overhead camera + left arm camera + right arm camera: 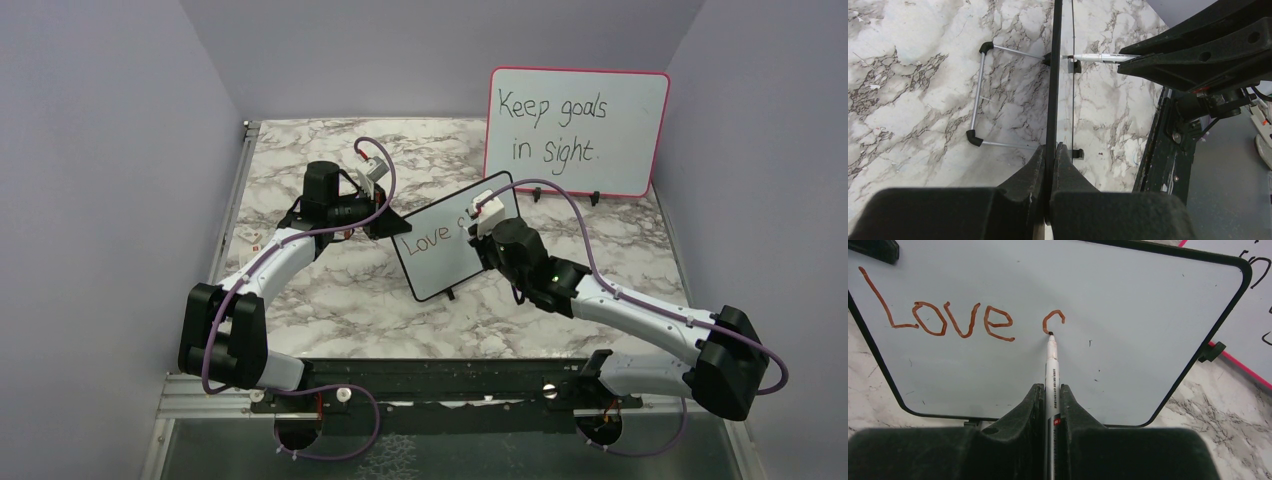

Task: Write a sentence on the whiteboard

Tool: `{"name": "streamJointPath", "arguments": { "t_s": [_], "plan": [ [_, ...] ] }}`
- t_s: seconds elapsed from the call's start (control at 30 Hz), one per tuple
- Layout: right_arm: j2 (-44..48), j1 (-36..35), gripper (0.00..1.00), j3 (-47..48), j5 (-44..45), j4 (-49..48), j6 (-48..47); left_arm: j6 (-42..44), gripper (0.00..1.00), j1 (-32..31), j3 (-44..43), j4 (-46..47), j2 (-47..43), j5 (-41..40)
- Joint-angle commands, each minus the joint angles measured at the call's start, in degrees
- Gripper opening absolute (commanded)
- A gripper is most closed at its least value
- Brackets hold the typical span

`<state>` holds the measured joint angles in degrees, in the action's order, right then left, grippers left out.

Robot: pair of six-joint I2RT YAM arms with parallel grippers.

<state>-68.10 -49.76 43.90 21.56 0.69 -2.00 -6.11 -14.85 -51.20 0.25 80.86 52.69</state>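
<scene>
The black-framed whiteboard (445,255) stands tilted mid-table. It fills the right wrist view (1128,330) and appears edge-on in the left wrist view (1052,80). Its sentence (943,320) reads "Love" in reddish-brown, followed by a curved stroke (1054,319). My left gripper (1050,150) is shut on the board's upper left edge (385,222). My right gripper (1050,390) is shut on a white marker (1051,370), whose tip touches the board just below the curved stroke. The marker also shows in the left wrist view (1098,57). My right gripper covers the board's right part in the top view (487,222).
A larger pink-framed board (577,130) reading "Keep goals in sight" stands at the back right on black feet. The marble tabletop (330,290) has a metal rail along its left edge (228,220). The whiteboard's wire stand (979,95) rests behind it.
</scene>
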Motion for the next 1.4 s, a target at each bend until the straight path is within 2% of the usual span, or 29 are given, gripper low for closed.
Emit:
{"name": "streamJointPath", "arguments": {
  "t_s": [0.0, 1.07, 1.37],
  "plan": [
    [0.4, 0.4, 0.0, -0.1, 2.4, 0.4, -0.3, 5.8, 0.0, -0.6, 1.4, -6.4, 2.6, -8.8],
    [0.3, 1.1, 0.0, 0.3, 2.7, -5.8, -0.7, 5.8, 0.0, -0.6, 1.4, -6.5, 2.8, -8.7],
    [-0.5, 1.1, 0.01, 1.2, 1.6, -3.5, -0.4, 5.8, 0.0, -0.6, 1.4, -6.5, 2.8, -8.8]
  ]
}}
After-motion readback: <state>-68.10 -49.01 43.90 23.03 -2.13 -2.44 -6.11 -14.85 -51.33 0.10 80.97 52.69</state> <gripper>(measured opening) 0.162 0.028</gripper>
